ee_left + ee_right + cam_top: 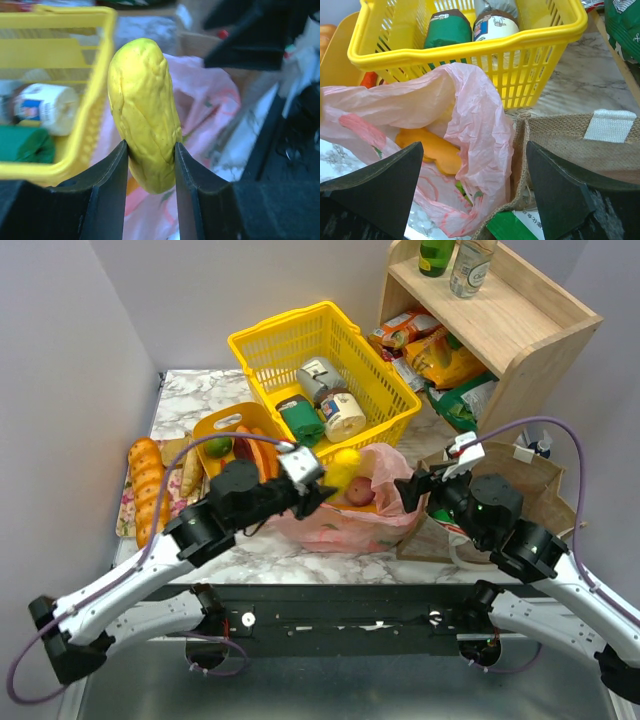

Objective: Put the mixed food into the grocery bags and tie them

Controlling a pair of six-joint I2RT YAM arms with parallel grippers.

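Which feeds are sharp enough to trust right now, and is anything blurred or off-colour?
Top view: evenly lit, sharp except for the moving left gripper and its toy fruit, no glare. Left wrist view: bluish cast; the yellow toy fruit between the left fingers is fairly sharp, the basket and pink bag behind it are blurred. Right wrist view: pink bag and basket in clear focus, natural colour.

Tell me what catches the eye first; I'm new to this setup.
The left gripper pinches a bumpy yellow toy fruit over the open pink bag. Behind it stands a bright yellow basket holding wrapped packages, and the right gripper hangs open by the pink bag's mouth, beside the brown bag.
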